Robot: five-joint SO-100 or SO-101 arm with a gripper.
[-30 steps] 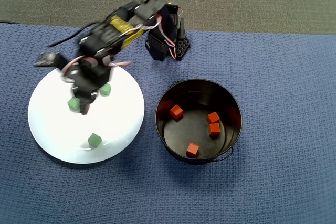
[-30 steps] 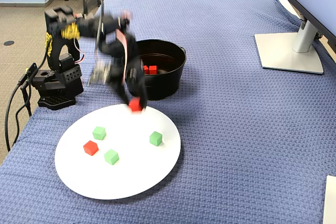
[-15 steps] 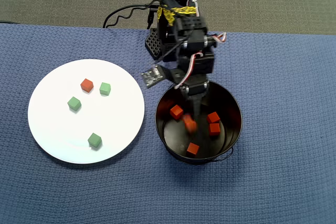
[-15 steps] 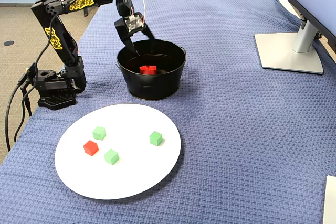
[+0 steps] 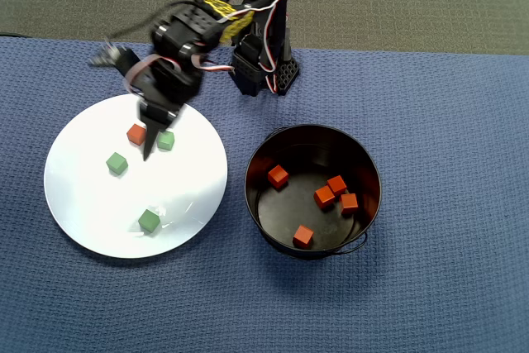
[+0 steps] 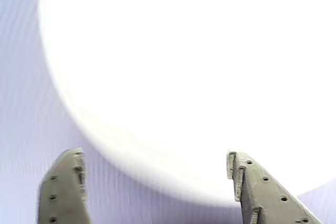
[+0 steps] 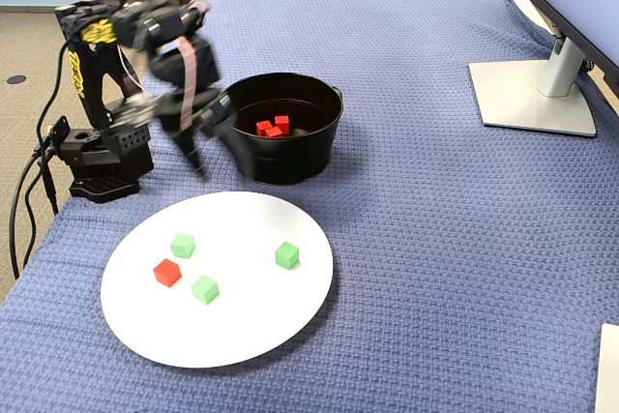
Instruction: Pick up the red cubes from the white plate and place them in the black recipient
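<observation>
One red cube (image 5: 136, 133) (image 7: 166, 272) lies on the white plate (image 5: 91, 204) (image 7: 251, 321) among three green cubes. Several more red cubes (image 5: 324, 197) (image 7: 270, 127) rest on the floor of the black recipient (image 5: 312, 250) (image 7: 290, 166). My gripper (image 5: 142, 117) (image 7: 218, 157) (image 6: 152, 153) is blurred, hanging open and empty above the plate's edge nearest the arm's base. In the wrist view the two fingers (image 6: 63, 187) stand wide apart over the rim of the overexposed plate (image 6: 184, 66), and no cube shows there.
Green cubes (image 5: 165, 140) (image 5: 116, 163) (image 5: 149, 221) share the plate. The arm's base (image 5: 264, 68) (image 7: 97, 162) stands behind plate and bucket on a blue cloth (image 5: 446, 138). A monitor stand (image 7: 537, 94) sits at the far right in the fixed view.
The gripper swung from the plate with a red cube to the bucket, let it fall in, and has come back over the plate, open.
</observation>
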